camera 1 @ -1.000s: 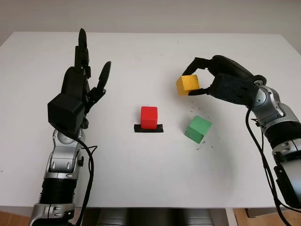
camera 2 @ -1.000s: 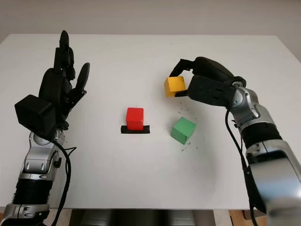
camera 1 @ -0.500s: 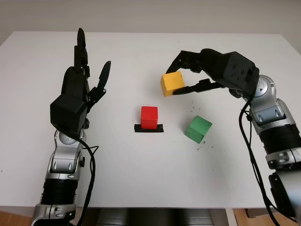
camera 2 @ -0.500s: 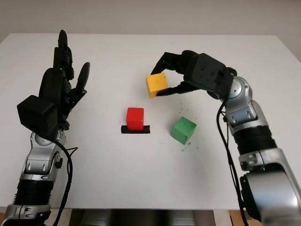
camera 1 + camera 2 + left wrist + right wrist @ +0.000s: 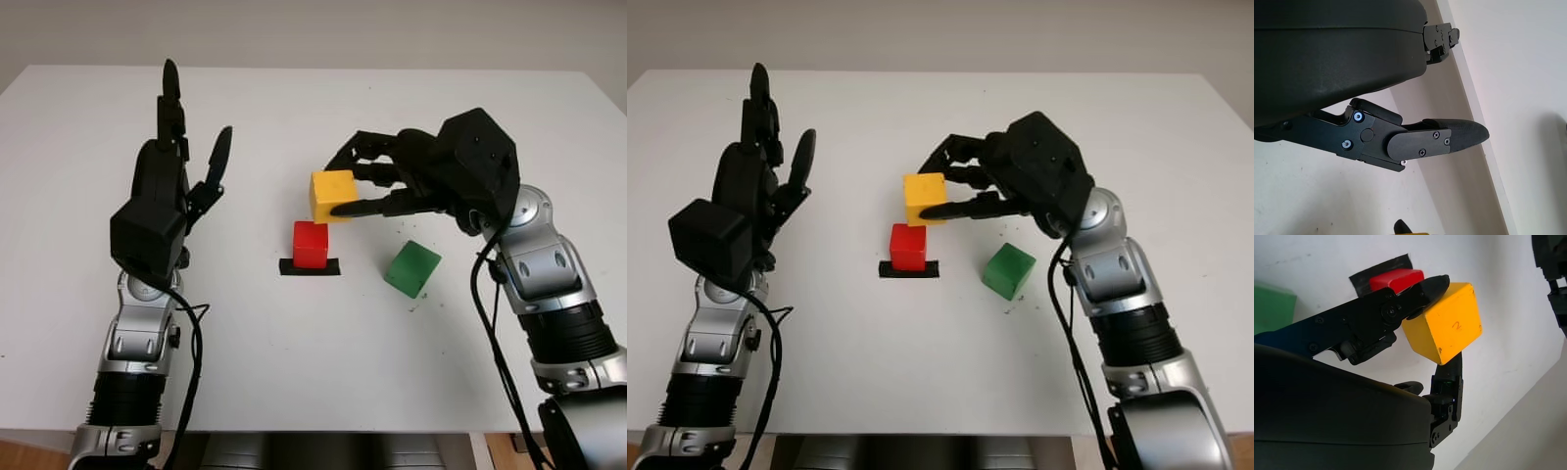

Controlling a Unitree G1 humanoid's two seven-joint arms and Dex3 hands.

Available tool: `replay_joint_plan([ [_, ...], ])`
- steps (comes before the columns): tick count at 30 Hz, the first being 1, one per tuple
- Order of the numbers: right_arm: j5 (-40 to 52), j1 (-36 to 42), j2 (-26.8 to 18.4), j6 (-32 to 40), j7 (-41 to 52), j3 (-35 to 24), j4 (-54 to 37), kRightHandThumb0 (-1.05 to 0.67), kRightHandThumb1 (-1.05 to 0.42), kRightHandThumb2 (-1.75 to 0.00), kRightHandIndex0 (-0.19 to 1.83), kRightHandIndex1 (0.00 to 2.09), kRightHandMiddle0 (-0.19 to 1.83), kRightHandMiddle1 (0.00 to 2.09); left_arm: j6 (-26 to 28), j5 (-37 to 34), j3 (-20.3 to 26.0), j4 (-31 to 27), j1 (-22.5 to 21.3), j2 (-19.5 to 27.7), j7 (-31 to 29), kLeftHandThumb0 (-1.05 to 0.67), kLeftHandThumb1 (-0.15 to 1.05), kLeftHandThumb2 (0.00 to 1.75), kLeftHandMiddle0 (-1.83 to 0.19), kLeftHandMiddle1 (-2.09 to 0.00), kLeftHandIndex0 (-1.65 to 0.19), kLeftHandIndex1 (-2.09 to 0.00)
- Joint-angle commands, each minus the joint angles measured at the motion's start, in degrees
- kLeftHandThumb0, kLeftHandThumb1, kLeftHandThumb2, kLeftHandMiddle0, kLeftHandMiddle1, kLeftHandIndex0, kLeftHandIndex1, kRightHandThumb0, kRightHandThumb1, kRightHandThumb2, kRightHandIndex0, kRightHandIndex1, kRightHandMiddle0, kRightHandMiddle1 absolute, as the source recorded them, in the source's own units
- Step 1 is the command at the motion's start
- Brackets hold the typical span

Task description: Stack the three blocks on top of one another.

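We read a single mark: a small handwritten "2" on one face of the yellow block [image 5: 1447, 322]; we find no other text or labels.

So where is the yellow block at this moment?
The yellow block is held off the table in the right hand, near the table's middle, just above and slightly behind the red block, with the green block to its right.
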Motion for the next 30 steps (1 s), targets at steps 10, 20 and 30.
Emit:
replay_joint_plan([
  [10,1.8,3.9,5.0,6.5,-6.6,-1.6,-4.0,-0.48,-0.97,-0.06,0.31,0.05,0.22,1.84,0.3,-0.7,0.4,-1.6,1.6,0.2,0.1,-0.70,1.05,0.47,0.19,-0.05,0.17,-0.05],
  [20,1.3,4.3,6.3,4.9,-8.3,-0.6,-1.4,-0.47,-0.98,-0.05,0.30,0.05,0.24,1.86,0.2,0.1,0.2,-1.6,1.5,0.2,0.6,-0.69,1.05,0.49,0.18,-0.05,0.17,-0.05],
  [30,0.3,4.0,6.5,0.9,-8.9,0.9,1.2,-0.47,-0.97,-0.05,0.32,0.06,0.25,1.81,-0.2,1.2,0.0,-1.6,1.6,-0.1,1.4,-0.69,1.05,0.48,0.17,-0.06,0.15,-0.06],
])
